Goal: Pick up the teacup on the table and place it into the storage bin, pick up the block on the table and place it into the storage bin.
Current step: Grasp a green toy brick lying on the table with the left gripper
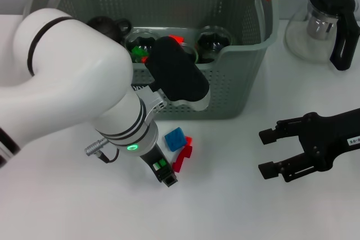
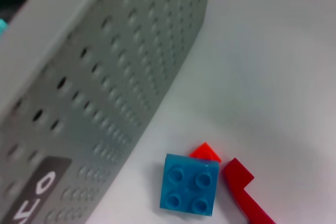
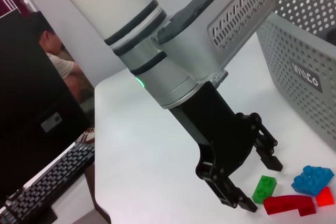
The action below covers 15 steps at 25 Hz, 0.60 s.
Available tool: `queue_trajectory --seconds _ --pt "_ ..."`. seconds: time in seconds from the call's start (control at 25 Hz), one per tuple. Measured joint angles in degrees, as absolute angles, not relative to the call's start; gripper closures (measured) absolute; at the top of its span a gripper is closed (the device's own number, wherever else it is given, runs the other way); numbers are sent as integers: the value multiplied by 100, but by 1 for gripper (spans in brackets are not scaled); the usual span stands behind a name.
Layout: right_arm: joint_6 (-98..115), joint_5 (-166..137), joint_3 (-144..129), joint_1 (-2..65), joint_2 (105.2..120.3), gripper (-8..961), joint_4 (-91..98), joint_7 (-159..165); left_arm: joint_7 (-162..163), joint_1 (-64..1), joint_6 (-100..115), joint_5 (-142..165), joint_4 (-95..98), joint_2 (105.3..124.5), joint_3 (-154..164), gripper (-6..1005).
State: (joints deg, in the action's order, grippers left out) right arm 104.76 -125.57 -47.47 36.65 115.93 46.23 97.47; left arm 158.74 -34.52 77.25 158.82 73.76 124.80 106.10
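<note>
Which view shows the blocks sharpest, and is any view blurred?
Left wrist view: blue block crisp, storage bin wall soft where closest. Right wrist view: left gripper and green block sharp. Head view: white arm hides part of the bin.

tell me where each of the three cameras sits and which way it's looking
Head: above, looking down at the table, storage bin and both arms.
Left wrist: low beside the bin wall, facing the blue block; no fingers show.
Right wrist: looks across at the open left gripper over a green block.
All three share the blue block.
</note>
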Motion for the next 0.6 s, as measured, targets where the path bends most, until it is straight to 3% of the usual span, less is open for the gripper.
queue_trajectory --seconds 0.6 --pt "10476 -12531 -4746 3645 11593 26 4629 9738 15882 -3462 7672 15887 7302 12480 10617 298"
